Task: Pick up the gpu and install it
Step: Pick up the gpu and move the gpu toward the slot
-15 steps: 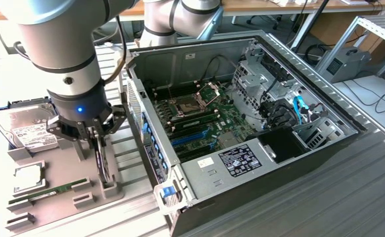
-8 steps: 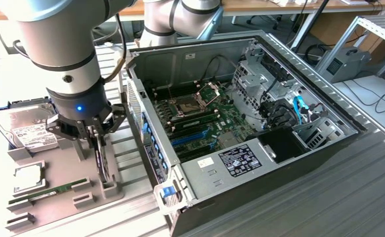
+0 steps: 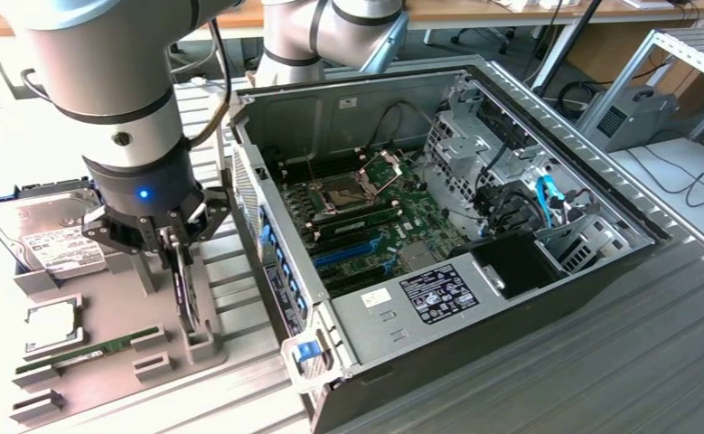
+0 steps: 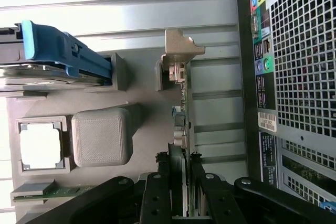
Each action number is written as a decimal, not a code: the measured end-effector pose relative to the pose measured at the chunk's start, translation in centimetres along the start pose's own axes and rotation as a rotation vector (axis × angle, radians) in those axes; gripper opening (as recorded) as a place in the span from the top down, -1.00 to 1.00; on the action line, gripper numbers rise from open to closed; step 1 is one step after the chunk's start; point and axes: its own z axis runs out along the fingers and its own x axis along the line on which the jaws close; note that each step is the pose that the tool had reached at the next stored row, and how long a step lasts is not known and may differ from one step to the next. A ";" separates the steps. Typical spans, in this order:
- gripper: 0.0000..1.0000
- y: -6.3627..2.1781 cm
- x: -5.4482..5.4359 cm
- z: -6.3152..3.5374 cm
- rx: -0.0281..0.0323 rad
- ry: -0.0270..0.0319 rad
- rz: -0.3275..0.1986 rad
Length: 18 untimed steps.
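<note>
Black linkage gripper [image 4: 178, 163]: fingers part closed, clamped on both faces of the gpu [image 4: 182, 98]. It's a thin dark circuit card, standing on edge on the grey moulded tray [image 4: 142, 77], just outside the open black tower case [image 4: 304, 51]. Its long axis runs parallel to the case's perforated rear panel, silver end bracket [image 4: 177, 50] toward the silver boxy hard drive [image 3: 51, 237]. A strip of bare ribbed metal table [image 4: 215, 114] separates card and case. The case side is open upward, green motherboard [image 3: 376, 226] exposed.
</note>
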 end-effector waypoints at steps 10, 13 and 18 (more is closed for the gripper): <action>0.47 0.02 0.0 -0.47 0.0000 0.0001 0.000; 0.47 0.02 0.0 -0.59 0.0001 0.0001 0.000; 0.47 0.03 0.0 -0.89 0.0001 0.0001 0.000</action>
